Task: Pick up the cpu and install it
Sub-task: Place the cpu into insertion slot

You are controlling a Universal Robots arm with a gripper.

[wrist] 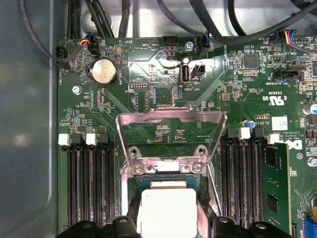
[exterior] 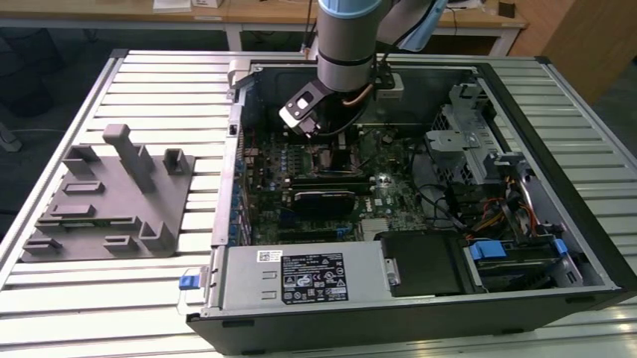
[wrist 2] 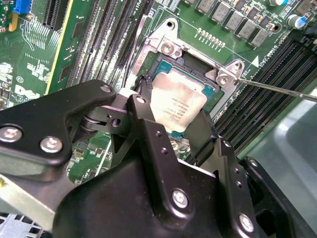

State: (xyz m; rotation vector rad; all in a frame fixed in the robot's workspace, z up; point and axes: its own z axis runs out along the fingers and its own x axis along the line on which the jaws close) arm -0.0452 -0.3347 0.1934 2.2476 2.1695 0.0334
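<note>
The cpu (wrist 2: 177, 101) is pinched by two opposite edges between the jaws of the gripper (wrist 2: 171, 121). It lies flat straight beneath the wrist, with its sides squared to the open socket (wrist 2: 194, 64) on the motherboard (wrist: 148, 74). The load plate (wrist: 171, 121) is swung up clear of it. Whether the chip is fully seated or just above the socket cannot be told.

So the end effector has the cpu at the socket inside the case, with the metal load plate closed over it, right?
No: the load plate is swung open, lying back off the socket, as the first wrist view shows. The end effector does have the cpu at the socket inside the case.
</note>
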